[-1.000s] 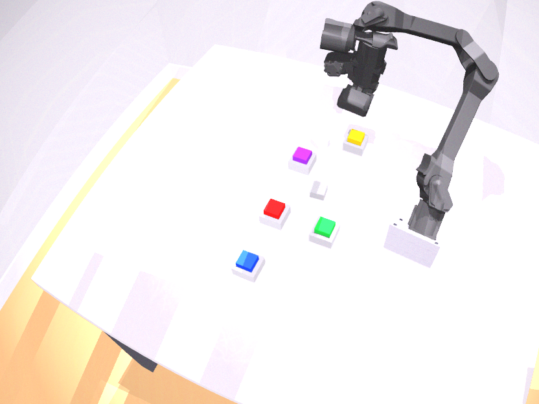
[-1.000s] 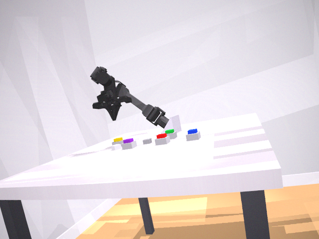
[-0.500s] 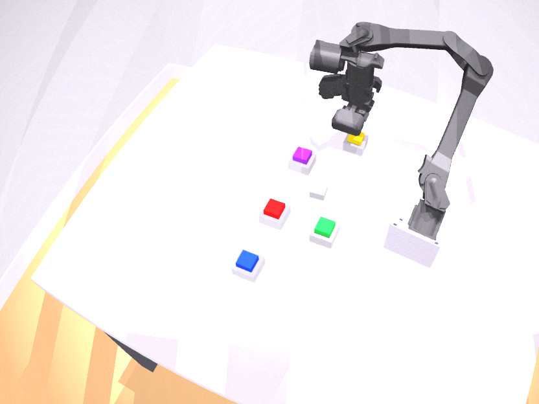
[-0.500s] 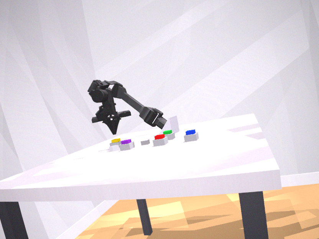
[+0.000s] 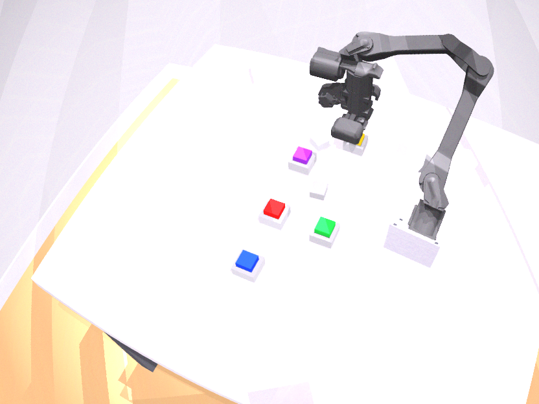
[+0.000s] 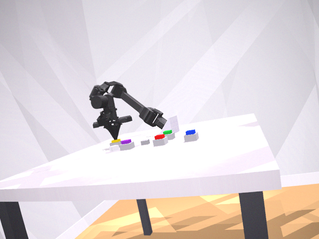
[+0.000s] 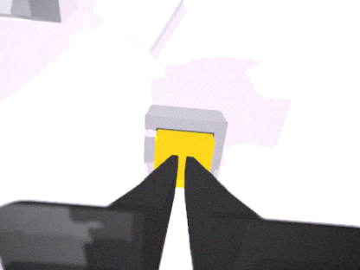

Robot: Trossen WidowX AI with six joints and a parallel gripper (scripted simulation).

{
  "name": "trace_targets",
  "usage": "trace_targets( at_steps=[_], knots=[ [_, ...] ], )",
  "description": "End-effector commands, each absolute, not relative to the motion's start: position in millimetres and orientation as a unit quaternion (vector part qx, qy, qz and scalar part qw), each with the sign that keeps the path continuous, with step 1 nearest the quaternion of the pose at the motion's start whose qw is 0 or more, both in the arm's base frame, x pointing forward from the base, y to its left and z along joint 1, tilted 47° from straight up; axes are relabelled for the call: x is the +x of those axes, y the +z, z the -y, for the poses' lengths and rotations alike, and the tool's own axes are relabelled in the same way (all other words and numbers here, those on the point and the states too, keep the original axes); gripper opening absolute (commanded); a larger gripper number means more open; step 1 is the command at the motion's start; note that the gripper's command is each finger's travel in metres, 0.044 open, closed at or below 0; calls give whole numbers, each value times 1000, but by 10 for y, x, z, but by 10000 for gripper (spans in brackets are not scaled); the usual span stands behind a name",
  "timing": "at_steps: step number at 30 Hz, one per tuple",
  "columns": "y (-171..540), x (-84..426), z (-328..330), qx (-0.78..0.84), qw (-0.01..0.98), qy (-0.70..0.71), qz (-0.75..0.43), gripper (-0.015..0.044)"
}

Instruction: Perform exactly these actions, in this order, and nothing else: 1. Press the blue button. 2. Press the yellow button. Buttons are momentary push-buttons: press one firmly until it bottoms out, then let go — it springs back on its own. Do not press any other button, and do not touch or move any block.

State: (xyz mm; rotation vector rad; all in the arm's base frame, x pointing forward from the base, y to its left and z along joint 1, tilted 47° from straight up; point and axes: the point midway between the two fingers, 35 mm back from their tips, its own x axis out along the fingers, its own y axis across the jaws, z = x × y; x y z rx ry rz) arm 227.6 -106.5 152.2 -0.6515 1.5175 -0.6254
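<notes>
My gripper (image 6: pixel 115 139) (image 7: pixel 182 157) is shut and empty, pointing down, with its tips at or just above the top of the yellow button (image 5: pixel 361 139) (image 6: pixel 117 141) (image 7: pixel 183 142). Whether they touch is not clear. The yellow cap stands raised above its pale base in the exterior view. In the top view the gripper's body hides the fingertips and part of this button. The blue button (image 5: pixel 247 261) (image 6: pixel 190 132) stands far from the gripper, its cap raised and nothing on it.
The purple button (image 5: pixel 302 155) (image 6: pixel 126 141) and a white block (image 5: pixel 321 141) (image 6: pixel 114 148) are close to the yellow button. The red button (image 5: pixel 274 208) (image 6: pixel 159 136), green button (image 5: pixel 324 226) (image 6: pixel 167 132) and a pale block (image 5: pixel 318 190) (image 6: pixel 145 141) stand between purple and blue.
</notes>
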Motion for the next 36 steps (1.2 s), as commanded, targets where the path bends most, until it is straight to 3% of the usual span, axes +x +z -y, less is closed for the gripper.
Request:
trace_targets(
  at_steps=[1,27,36],
  knots=[
    [1490,2262,1109,-288,634,-274,-663,20],
    [1716,2273,862,-287,634,-273,-664,20],
    [1201,2901,-97,-271,651,-241,-667,256]
  ],
)
